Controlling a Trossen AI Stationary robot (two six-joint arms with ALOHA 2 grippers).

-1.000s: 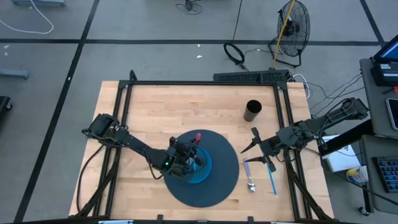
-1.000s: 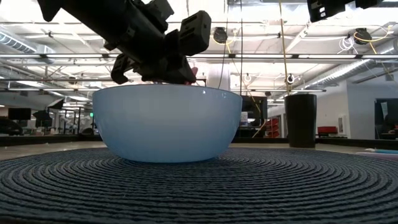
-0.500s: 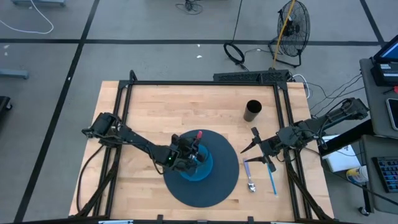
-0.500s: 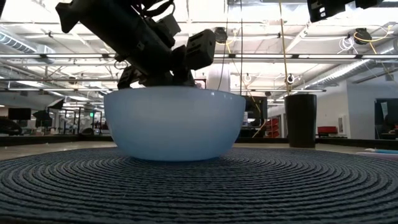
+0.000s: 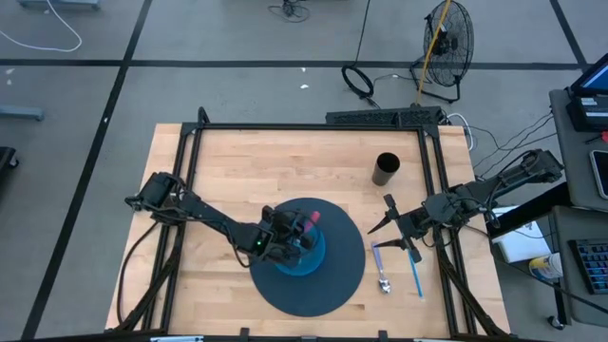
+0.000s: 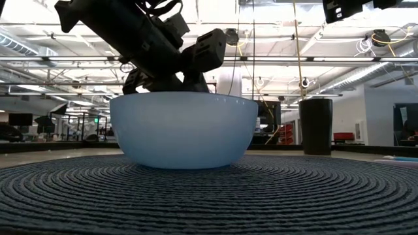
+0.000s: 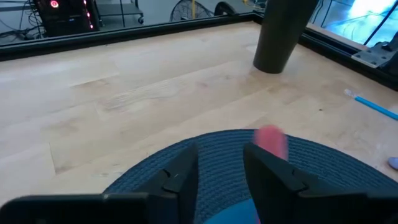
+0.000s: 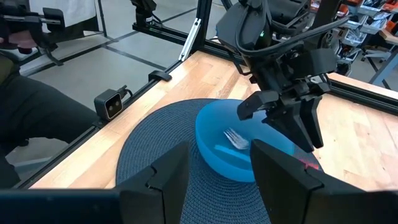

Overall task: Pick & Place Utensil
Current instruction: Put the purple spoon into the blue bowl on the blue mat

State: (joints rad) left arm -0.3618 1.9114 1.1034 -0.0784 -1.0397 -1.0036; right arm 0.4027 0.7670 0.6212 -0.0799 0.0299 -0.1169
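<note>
floor: grey concrete | fan: beyond table | ceiling: beams, strip lights

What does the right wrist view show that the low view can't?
Only the right wrist view looks into the blue bowl: a fork lies inside, with something red at the bowl's rim. Of the two, only the low view shows the black cup standing behind the mat. Both share the bowl, the mat and the left pincer poised over the bowl's rim.
</note>
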